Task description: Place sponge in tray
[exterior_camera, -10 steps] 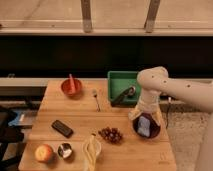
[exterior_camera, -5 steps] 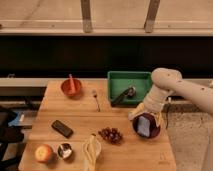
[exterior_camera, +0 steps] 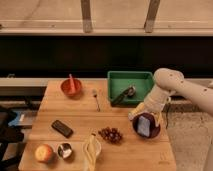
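A blue-and-white sponge lies in a dark red bowl at the table's right side. The green tray stands just behind it at the back right and holds a black-handled utensil. My gripper hangs from the white arm, directly over the sponge and close above the bowl. The gripper does not hide the sponge's top edge.
On the wooden table are a red bowl with a pestle, a spoon, a black phone, grapes, a banana, an apple and a small cup.
The arm's elbow has swung to the right, while the gripper has stayed over the dark red bowl and the sponge. The other objects have not moved.
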